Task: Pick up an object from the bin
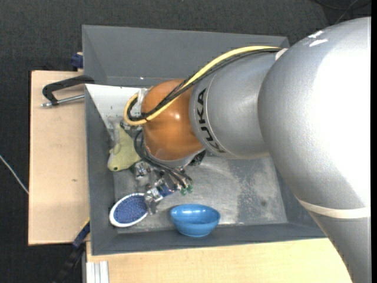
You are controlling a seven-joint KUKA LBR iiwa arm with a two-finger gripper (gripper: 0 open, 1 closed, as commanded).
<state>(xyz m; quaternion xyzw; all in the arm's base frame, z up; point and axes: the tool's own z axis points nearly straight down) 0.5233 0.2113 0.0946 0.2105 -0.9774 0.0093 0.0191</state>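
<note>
My gripper (158,187) hangs below the orange wrist cover, over the bin's front left part. Just left of and below it lies a blue oval brush or scrubber with a white rim (128,211). A blue bowl (195,219) stands by the front wall, to the gripper's lower right. A pale yellow soft piece (122,156) lies against the left wall, up and to the left of the gripper. I see nothing clearly held between the fingers.
A white sheet or card (115,101) leans in the bin's back left corner. The big arm and its orange cover hide the middle and right of the bin. Bare grey floor shows at the front right.
</note>
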